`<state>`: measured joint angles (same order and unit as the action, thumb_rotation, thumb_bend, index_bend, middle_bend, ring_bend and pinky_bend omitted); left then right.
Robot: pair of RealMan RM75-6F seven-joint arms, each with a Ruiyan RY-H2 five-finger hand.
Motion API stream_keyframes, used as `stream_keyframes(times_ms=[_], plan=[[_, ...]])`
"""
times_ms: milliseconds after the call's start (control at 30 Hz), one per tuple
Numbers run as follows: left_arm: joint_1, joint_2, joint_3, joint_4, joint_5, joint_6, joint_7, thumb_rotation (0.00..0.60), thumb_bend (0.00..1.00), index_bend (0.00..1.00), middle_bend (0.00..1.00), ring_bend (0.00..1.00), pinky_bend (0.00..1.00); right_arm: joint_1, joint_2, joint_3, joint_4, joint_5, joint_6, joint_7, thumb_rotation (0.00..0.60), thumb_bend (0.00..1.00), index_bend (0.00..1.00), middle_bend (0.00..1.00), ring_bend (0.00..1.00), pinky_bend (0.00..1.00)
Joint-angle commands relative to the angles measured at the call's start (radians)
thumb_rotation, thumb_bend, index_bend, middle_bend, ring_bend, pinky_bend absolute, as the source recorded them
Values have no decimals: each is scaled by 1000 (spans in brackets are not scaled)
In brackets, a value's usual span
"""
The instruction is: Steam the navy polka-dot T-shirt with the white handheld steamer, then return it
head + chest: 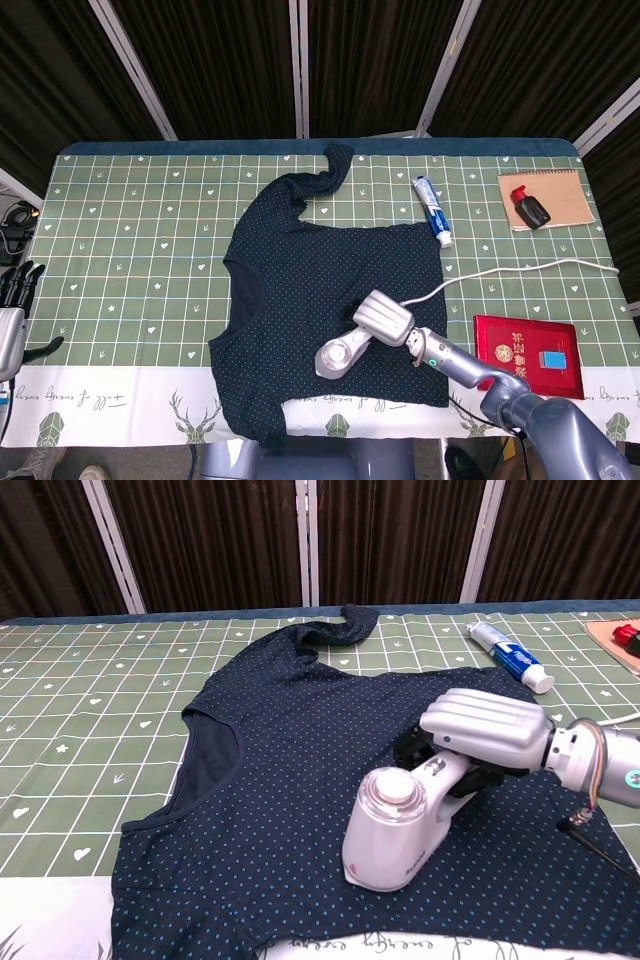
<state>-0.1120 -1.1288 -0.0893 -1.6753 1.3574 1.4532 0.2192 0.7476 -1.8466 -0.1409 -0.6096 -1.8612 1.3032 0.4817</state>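
The navy polka-dot T-shirt (320,270) (290,750) lies flat in the middle of the green checked table. My right hand (385,318) (488,732) grips the handle of the white handheld steamer (337,355) (400,815), whose head rests on the shirt's body near the side edge closest to me. Its white cord (510,268) runs off to the right. My left hand (12,300) hangs off the table's left edge, fingers spread, holding nothing.
A toothpaste tube (432,210) (508,655) lies right of the shirt. At the far right stands a brown notebook (560,190) with a small black-and-red object (529,207) on it. A red booklet (527,352) lies at the front right.
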Motion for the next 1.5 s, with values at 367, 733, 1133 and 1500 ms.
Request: stream_keyframes(times_ms=[367,733,1133,1500], plan=[[-6,-12,5,6,4,-7,15,600,0,0,0,0,0,-85,2,-14,277,27,113,86,600,1000,810,650,615,884],[-5,-12,8,-1,9,-2,21,600,0,0,0,0,0,-101,-18,-37,357,26,110,120,600,1000,810,650,615,884],[-4,-8,8,-3,5,-2,17,600,0,0,0,0,0,-71,-26,-79,268,-8,95,144,600,1000,810,650,615,885],[-5,-12,9,0,4,-5,23,600,0,0,0,0,0,-42,-45,-100,191,-52,155,27,600,1000,812,650,615,885]])
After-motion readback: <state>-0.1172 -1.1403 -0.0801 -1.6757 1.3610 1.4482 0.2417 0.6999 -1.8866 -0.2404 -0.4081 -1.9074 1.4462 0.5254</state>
